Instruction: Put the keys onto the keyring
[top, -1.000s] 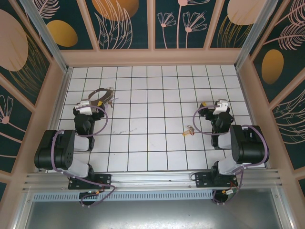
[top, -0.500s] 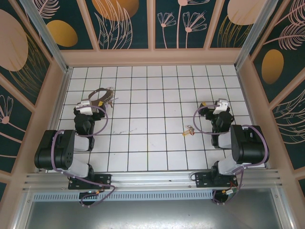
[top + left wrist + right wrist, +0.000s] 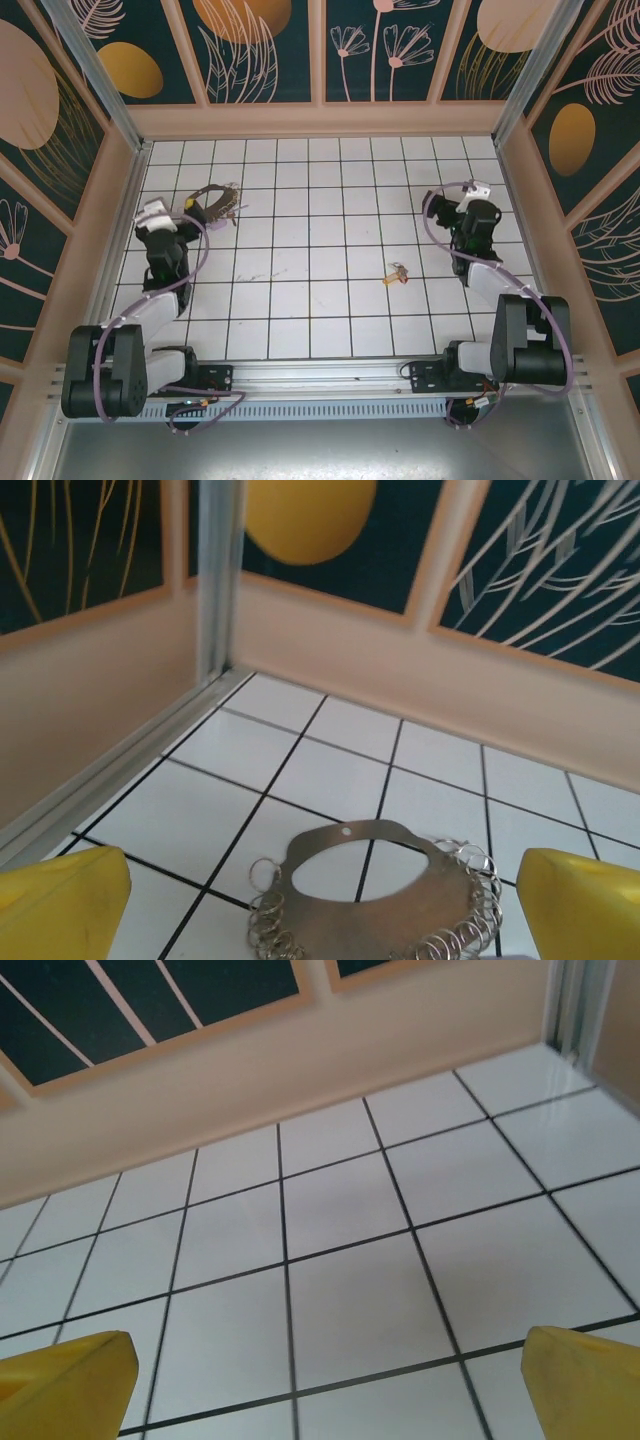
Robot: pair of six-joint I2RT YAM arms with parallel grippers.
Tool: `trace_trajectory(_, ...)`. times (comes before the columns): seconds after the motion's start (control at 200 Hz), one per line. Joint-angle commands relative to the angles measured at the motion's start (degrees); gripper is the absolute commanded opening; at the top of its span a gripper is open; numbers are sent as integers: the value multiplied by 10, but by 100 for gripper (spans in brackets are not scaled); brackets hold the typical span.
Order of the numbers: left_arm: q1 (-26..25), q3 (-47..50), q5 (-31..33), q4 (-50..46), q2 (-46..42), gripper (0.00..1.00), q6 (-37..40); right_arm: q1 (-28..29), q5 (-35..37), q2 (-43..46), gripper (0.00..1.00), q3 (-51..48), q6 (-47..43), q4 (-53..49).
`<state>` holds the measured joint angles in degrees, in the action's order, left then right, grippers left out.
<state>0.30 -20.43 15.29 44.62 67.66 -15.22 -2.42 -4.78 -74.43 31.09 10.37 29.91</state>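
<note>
The keyring lies flat on the white tiled floor at the back left; it is a silver metal piece with a wide opening, fringed with small wire loops. In the left wrist view the keyring sits low between my yellow fingertips. My left gripper is open and just short of it, seen from above as the left gripper beside the ring. The keys, a tiny brass and red bunch, lie right of centre. My right gripper stands open, behind and to the right of them, with bare tiles between its fingertips.
Peach walls enclose the floor on three sides, with an aluminium corner post close behind the keyring. Both arm bases sit on the rail at the near edge.
Both elbows have shifted toward the near edge. The left gripper shifted left, the right gripper moved back. The keys and the keyring have not moved.
</note>
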Motion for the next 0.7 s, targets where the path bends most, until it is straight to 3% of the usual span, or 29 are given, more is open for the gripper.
trace_trajectory(0.0,1,-84,-22,-203,0,99,-39,-6,-102,4,99,40,40,-141)
trace_trajectory(0.16,1,-194,-153,-292,78,99,-52,4,-242,10,96,49,62,-123)
trace_trajectory(0.34,1,-338,-241,-378,218,96,-82,46,-250,-14,92,97,50,-175)
trace_trajectory(0.696,1,-524,-247,-507,427,96,-99,141,-218,-38,91,125,61,-194)
